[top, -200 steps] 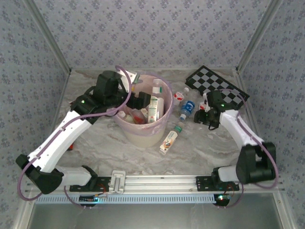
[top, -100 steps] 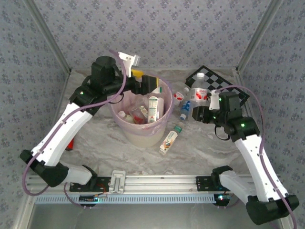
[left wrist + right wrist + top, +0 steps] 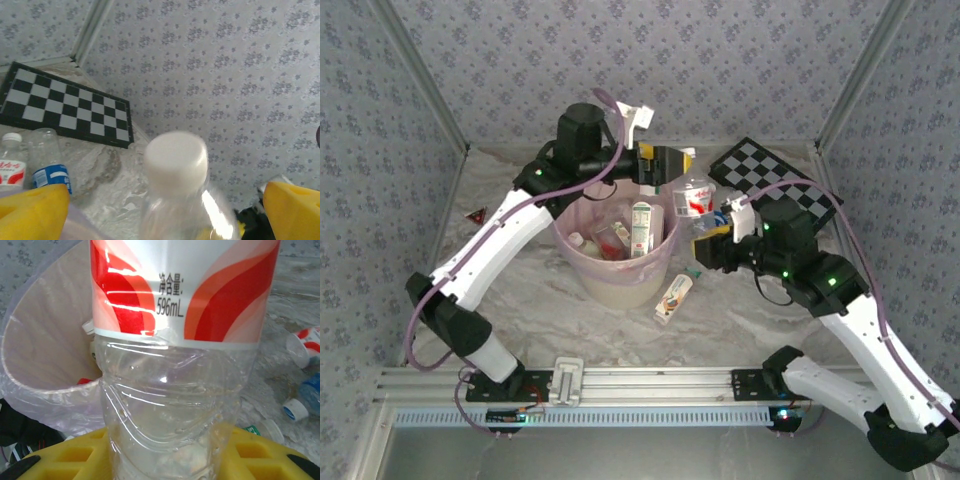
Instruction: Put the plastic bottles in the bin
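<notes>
My right gripper (image 3: 710, 238) is shut on a clear plastic bottle with a red-and-white label (image 3: 695, 200) and holds it upright just right of the bin's rim. In the right wrist view that bottle (image 3: 180, 365) stands between the yellow fingers (image 3: 65, 460). The cream bin with its pink bag (image 3: 620, 285) has several bottles inside (image 3: 640, 225). My left gripper (image 3: 678, 165) hangs open above the bin's right rim, next to the held bottle's white cap (image 3: 175, 162), which sits blurred between the wide-apart fingers (image 3: 30, 210). Loose bottles lie on the table (image 3: 673, 295).
The chequered board (image 3: 775, 185) lies at the back right. A small red triangle (image 3: 475, 215) lies on the table at far left. Red-labelled (image 3: 305, 342) and blue-labelled (image 3: 310, 400) bottles lie right of the bin (image 3: 40, 350). The two grippers are close together.
My left arm rose higher above the bin and swung right across it. My right arm lifted the red-labelled bottle from near the board and carried it left toward the bin.
</notes>
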You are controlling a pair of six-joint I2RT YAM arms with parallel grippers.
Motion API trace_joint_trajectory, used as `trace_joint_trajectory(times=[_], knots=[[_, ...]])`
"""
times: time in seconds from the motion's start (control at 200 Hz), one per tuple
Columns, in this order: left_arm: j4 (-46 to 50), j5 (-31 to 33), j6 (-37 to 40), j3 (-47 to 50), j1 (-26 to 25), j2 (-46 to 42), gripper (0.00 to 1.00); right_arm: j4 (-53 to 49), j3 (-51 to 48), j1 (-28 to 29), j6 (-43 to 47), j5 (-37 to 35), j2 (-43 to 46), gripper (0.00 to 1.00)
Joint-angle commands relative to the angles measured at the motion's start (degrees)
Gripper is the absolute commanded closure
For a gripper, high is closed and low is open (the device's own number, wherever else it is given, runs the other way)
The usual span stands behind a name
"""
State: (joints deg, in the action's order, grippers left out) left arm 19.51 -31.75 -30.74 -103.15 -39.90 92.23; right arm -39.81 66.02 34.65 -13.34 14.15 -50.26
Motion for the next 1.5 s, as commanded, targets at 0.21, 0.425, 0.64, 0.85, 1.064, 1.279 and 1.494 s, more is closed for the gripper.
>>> trace_joint_trajectory(times=[0.21, 0.425, 0.64, 0.85, 1.064, 1.279, 1.494], knots=[[1.3, -2.0, 1.2, -4.6, -1.2, 1.4, 0.36, 3.3, 4.1, 3.5, 1.8, -5.5, -1.3, 0.56], [2.3, 0.2, 2.9, -4.6, -1.2, 0.7, 0.65, 3.4, 4.8, 4.1, 2.3, -5.3, -3.0, 0.56], [2.6, 1.8, 4.3, -5.2, -0.7, -0.9, 0.84, 1.0, 6.5, 4.2, 3.4, -7.5, -2.3, 0.17], [3.0, 3.6, 7.1, -8.3, 2.2, -5.1, 0.97, -6.2, 7.3, 3.7, 3.2, -16.2, 2.2, 0.0], [5.2, 10.1, 11.6, -11.3, 7.6, -11.6, 1.0, -8.7, 4.7, 1.3, 1.0, -21.4, 4.4, 0.0], [8.7, 21.7, 21.0, -8.1, 10.0, -15.3, 1.0, -9.0, 2.8, -1.6, 0.1, -20.5, 3.5, 0.0], [1.3, 29.2, 30.2, 1.2, 10.2, -13.1, 1.0, -9.3, 1.2, -3.5, -0.6, -19.8, 2.4, 0.0]])
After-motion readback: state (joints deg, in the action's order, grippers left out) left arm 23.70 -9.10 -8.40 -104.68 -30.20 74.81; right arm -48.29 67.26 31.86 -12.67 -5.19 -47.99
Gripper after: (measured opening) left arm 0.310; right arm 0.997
